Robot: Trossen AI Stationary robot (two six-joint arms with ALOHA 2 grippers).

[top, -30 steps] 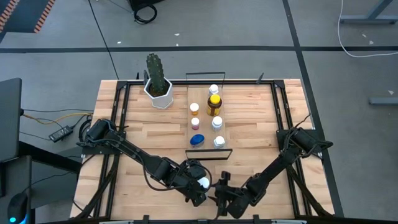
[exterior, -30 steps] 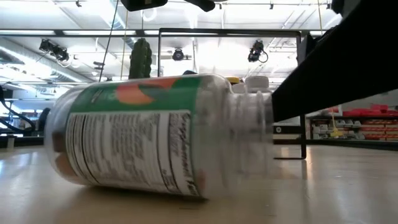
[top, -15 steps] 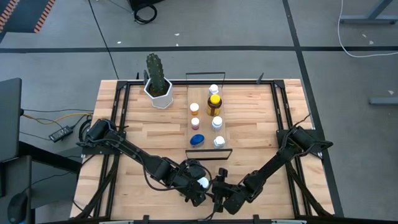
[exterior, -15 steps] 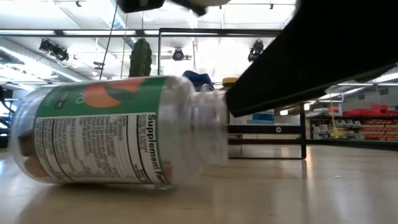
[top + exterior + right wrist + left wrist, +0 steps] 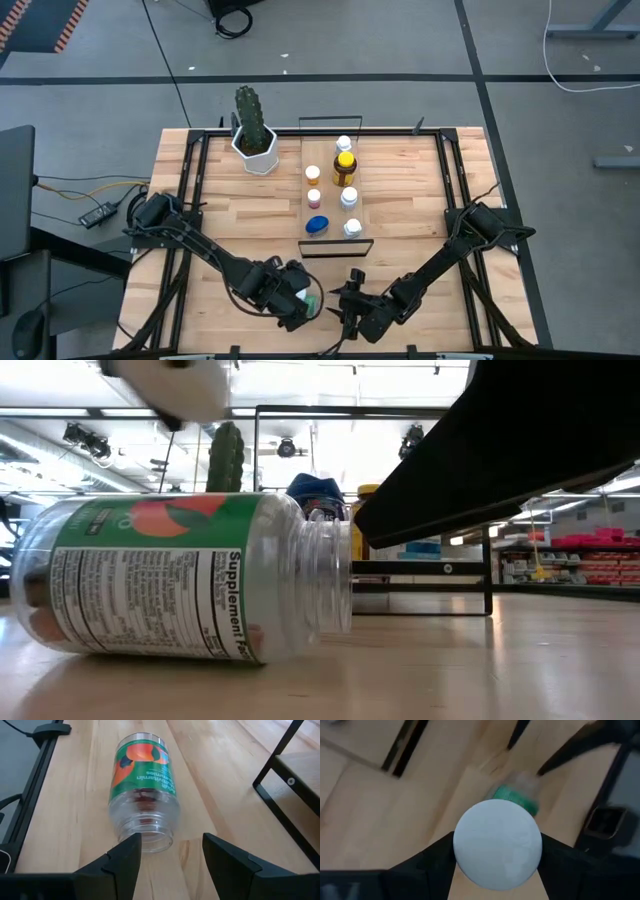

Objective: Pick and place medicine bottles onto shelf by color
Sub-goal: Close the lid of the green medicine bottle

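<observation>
Supplement bottle [image 5: 143,795] lies capless on the desk [image 5: 410,200], near the shelf [image 5: 322,205]. Left tool [image 5: 497,852], clamped on the white cap [image 5: 497,844], has withdrawn. Right tool [image 5: 170,852] stands apart at the mouth. Recapping must precede shelving.

2 dark jointed arms, left arm [image 5: 200,243]; right arm [image 5: 450,255]; matte black flat-sided jaws
</observation>
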